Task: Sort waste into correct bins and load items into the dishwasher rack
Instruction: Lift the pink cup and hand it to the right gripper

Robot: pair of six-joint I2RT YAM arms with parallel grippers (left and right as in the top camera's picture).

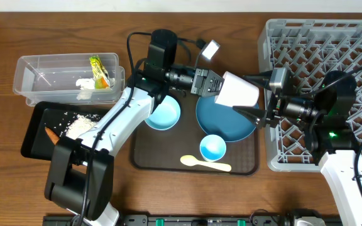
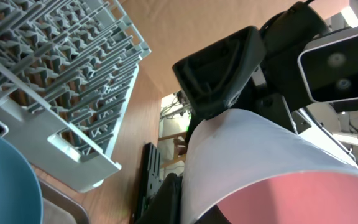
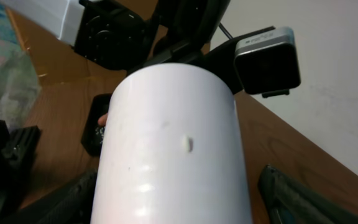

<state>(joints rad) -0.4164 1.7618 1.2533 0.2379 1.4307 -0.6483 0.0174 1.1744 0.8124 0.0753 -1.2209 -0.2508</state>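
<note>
My left gripper [image 1: 215, 85] is shut on the pale cup [image 1: 237, 91] and holds it on its side above the dark-blue plate [image 1: 209, 119]. The left wrist view shows the cup's pink inside [image 2: 278, 199]. My right gripper [image 1: 256, 100] is open, with one finger on each side of the cup [image 3: 173, 149] and a gap on both sides. Two light-blue bowls [image 1: 162, 113] [image 1: 212, 147] and the cream spoon [image 1: 205, 164] lie on the brown tray [image 1: 143, 160]. The grey dishwasher rack [image 1: 332, 50] stands at the right.
The clear tub [image 1: 43, 69] at the left holds the snack packet [image 1: 98, 71] and the white tissue [image 1: 85, 88]. The black tray [image 1: 33, 135] in front of it holds rice grains [image 1: 80, 123] and the carrot piece [image 1: 52, 134].
</note>
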